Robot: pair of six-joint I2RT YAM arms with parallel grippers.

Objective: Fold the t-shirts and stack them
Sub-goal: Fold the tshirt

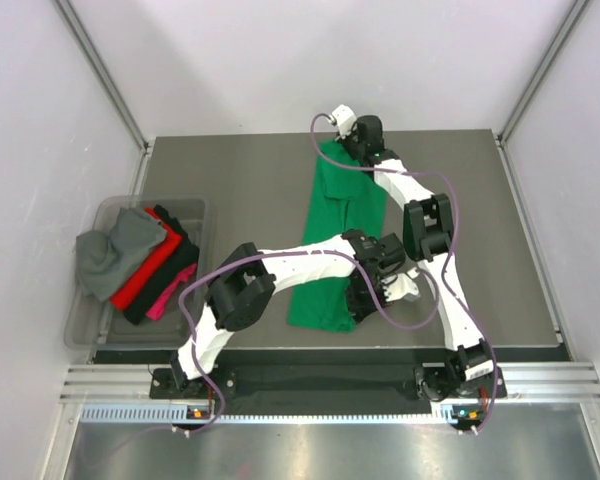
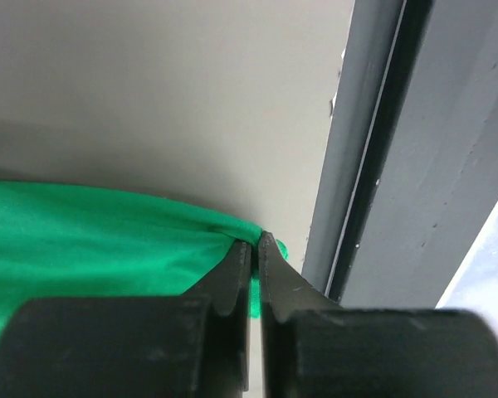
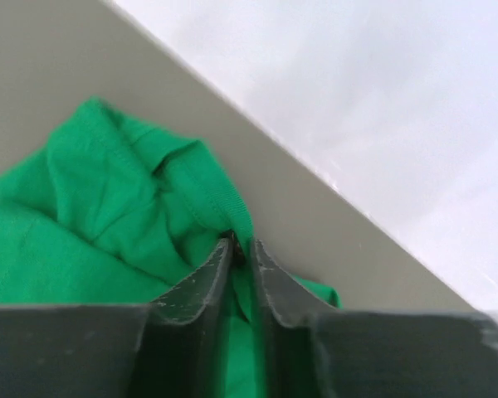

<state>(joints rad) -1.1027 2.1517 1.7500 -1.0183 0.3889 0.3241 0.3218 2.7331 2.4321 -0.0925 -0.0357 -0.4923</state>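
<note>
A bright green t-shirt lies folded into a long narrow strip down the middle of the grey table. My left gripper is shut on its near right corner; the left wrist view shows green cloth pinched between the jaws. My right gripper is shut on the far end of the shirt; the right wrist view shows its green hem caught at the fingertips. Grey, red, black and pink shirts lie in the bin.
A clear plastic bin stands at the left table edge. The table's back edge and white wall are just beyond my right gripper. The table's near edge and dark rail are just past my left gripper.
</note>
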